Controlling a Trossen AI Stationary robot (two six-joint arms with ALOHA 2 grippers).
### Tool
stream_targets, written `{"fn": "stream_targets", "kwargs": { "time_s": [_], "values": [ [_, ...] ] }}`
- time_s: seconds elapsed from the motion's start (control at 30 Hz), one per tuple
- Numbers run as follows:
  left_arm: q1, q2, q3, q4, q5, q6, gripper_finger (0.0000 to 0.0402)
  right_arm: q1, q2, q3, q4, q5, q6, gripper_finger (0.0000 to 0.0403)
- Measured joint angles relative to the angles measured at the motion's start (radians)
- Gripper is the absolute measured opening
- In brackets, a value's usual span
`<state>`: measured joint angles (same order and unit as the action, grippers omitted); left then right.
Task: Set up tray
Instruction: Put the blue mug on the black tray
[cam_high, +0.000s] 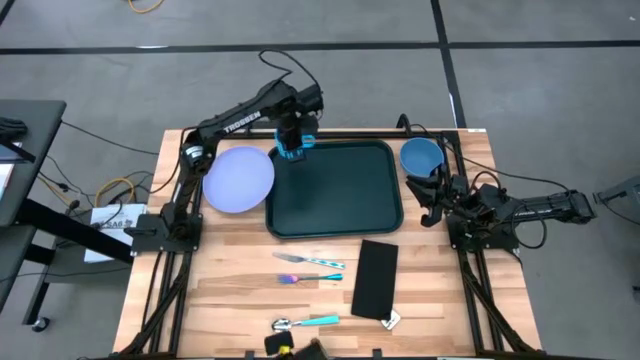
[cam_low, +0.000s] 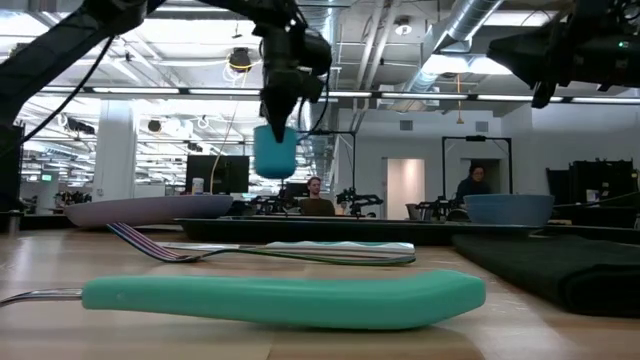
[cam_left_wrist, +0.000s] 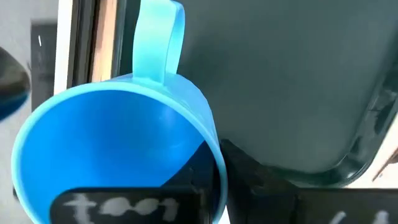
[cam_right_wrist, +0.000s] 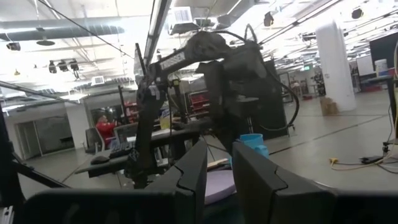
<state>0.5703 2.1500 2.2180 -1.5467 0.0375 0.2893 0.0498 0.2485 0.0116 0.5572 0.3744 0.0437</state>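
Observation:
A light blue cup (cam_high: 293, 150) with a handle (cam_left_wrist: 160, 37) hangs over the far left corner of the dark green tray (cam_high: 335, 195). My left gripper (cam_high: 291, 138) points down and is shut on it. In the low view the cup (cam_low: 275, 150) is well above the tray. The tray lies flat on the wooden table. My right gripper (cam_high: 432, 195) waits off the tray's right side, near the blue bowl (cam_high: 421, 156). Its fingers (cam_right_wrist: 220, 168) stand slightly apart with nothing between them. My left gripper holds the cup by its side wall at the rim (cam_left_wrist: 214, 168), about a quarter turn round from the handle. One finger (cam_left_wrist: 118, 205) is inside the cup and the other (cam_left_wrist: 261, 186) is outside. The fingers come from above, pointing down. The cup hangs upright, clear of the tray.
A lavender plate (cam_high: 238, 178) lies on the table just left of the tray. Nearer the front edge are a fork (cam_high: 310, 260), a second utensil (cam_high: 312, 277), a teal-handled spoon (cam_high: 305, 322) and a black napkin (cam_high: 376, 279). People sit in the room beyond.

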Motion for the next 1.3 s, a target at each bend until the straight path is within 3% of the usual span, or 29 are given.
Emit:
{"fn": "stream_targets", "kwargs": {
  "time_s": [0.23,0.87,1.3],
  "values": [
    [0.027,-0.002,-0.053,-0.005,-0.033,-0.019,0.0002,0.000,0.000,0.000,-0.005,0.002,-0.001,0.0068],
    [0.019,-0.003,-0.265,0.285,-0.017,0.014,0.0002,0.000,0.000,0.000,-0.005,0.002,0.000,0.0068],
    [0.021,-0.003,-0.359,0.319,-0.066,0.031,0.0002,0.000,0.000,0.000,-0.005,0.002,0.000,0.0068]
  ]
}}
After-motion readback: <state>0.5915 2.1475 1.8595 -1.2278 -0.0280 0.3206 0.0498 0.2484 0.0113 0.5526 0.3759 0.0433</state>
